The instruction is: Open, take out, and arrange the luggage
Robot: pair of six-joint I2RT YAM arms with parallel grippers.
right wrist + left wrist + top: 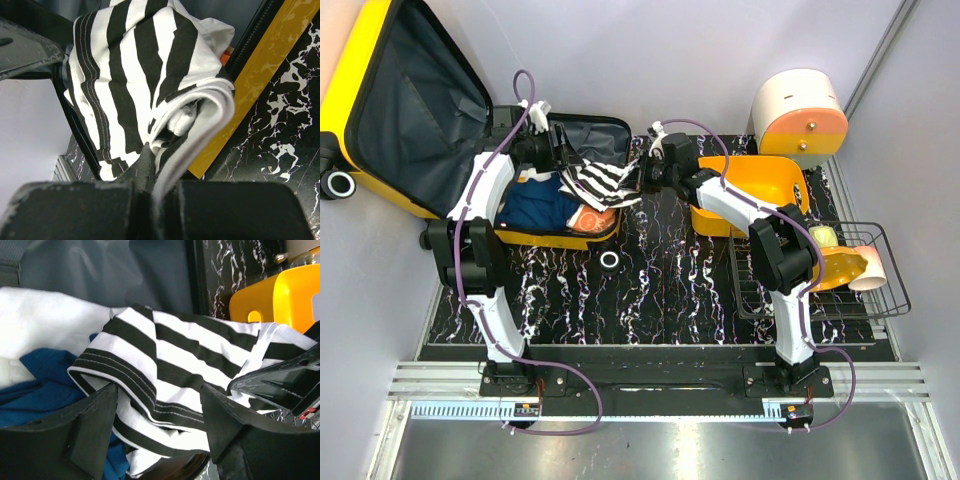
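While the right jaws are pinching striped cloth (603, 183) over the luggage (415, 110), the left jaws are straddling it, spread.

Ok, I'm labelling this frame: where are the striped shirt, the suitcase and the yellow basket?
striped shirt (170, 365), left wrist view, middle of the folded cloth.
suitcase (415, 110), top view, grey lining of the open lid.
yellow basket (775, 178), top view, bare inside right of the arm.
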